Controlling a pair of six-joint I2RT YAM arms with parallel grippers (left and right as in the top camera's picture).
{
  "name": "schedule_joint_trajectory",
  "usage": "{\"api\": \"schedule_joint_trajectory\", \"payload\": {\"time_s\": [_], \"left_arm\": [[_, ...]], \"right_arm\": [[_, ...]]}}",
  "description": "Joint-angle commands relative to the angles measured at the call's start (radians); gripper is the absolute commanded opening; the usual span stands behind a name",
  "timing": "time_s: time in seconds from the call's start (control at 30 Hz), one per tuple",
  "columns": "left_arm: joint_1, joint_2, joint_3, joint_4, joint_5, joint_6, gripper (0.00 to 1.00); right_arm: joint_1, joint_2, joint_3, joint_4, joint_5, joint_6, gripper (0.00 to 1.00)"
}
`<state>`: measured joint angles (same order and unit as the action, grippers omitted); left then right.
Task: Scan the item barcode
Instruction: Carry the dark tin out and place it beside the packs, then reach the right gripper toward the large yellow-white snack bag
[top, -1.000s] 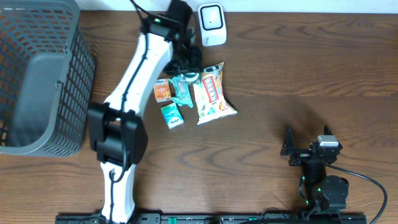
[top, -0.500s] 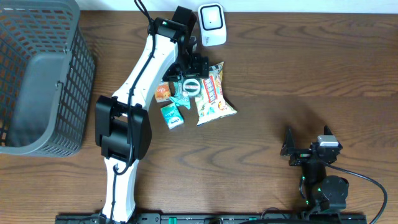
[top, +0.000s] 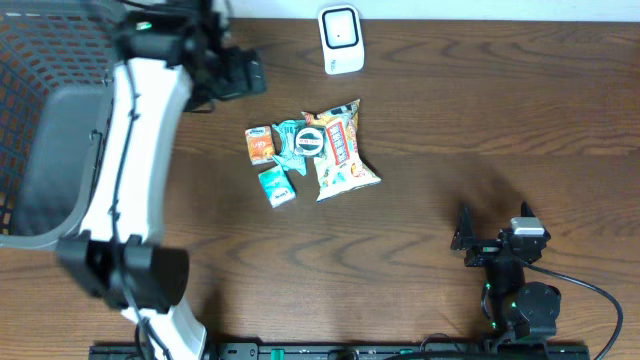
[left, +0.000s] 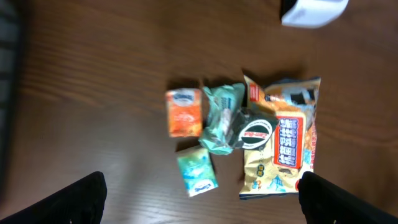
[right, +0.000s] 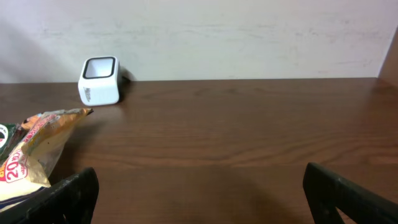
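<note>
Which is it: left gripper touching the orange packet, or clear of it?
Apart. The overhead view shows the left gripper open and off toward the far-left corner, with a strip of bare table between it and the orange packet.

Mock shop checkout, barcode scanner (top: 340, 40), shopping basket (top: 45, 60)

Wooden table (top: 470, 120) carries grey basket (top: 60, 130), white scanner (top: 341, 38), snack bag (top: 343, 160), orange packet (top: 261, 146), teal packet (top: 277, 186), teal wrapper (top: 289, 142).

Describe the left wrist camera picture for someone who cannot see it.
Small packets lie clustered on a wooden table, seen from above, a white scanner at the top edge. The open left claw hangs above, holding nothing.
</note>
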<state>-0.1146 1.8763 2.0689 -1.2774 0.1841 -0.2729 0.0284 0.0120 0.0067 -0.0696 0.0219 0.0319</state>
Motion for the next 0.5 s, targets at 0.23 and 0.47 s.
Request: {"api": "schedule_joint_trajectory", "payload": {"time_s": [0.23, 0.47], "left_arm": [[0.069, -0.040, 0.005, -0.107, -0.019, 0.000, 0.96], [0.069, -0.040, 0.005, -0.113, -0.021, 0.006, 0.96]], "right_arm": [[-0.002, -0.005, -0.001, 0.087, -0.046, 0.042, 0.99], [-0.002, -0.005, -0.001, 0.343, -0.118, 0.109, 0.99]]}}
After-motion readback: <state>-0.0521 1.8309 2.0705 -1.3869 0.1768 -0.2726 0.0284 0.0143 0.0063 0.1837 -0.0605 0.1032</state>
